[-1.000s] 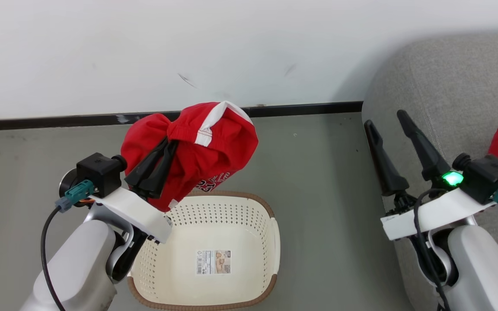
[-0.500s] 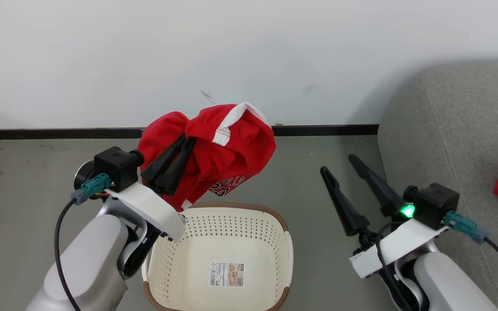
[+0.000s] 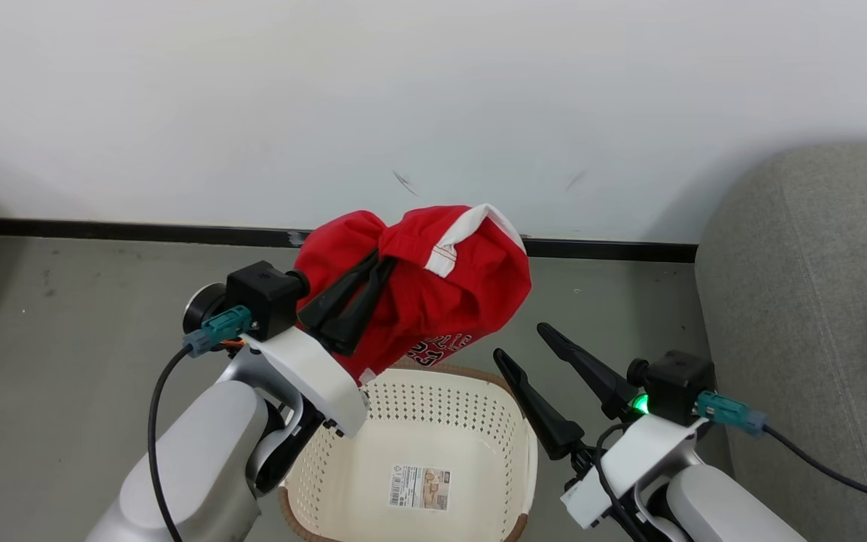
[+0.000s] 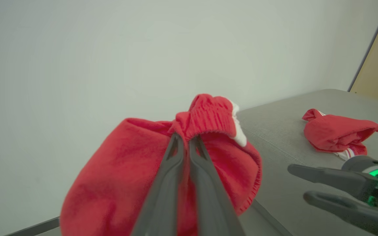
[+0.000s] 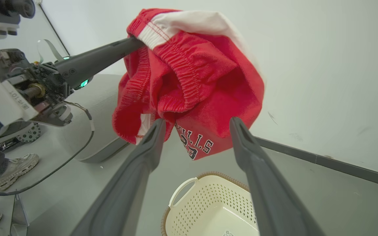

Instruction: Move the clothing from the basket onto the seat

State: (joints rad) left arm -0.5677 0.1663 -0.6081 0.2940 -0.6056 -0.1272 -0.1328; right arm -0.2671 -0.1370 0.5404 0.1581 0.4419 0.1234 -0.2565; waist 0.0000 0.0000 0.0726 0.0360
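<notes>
One red garment (image 4: 336,134) lies on the grey sofa (image 3: 802,301) while the left gripper (image 3: 375,263), pinched shut on the other red garment (image 3: 441,301), hoists it above the bare basket (image 3: 448,370), right gripper (image 3: 520,340) gaping empty, so this carry and another left, I reckon.
</notes>
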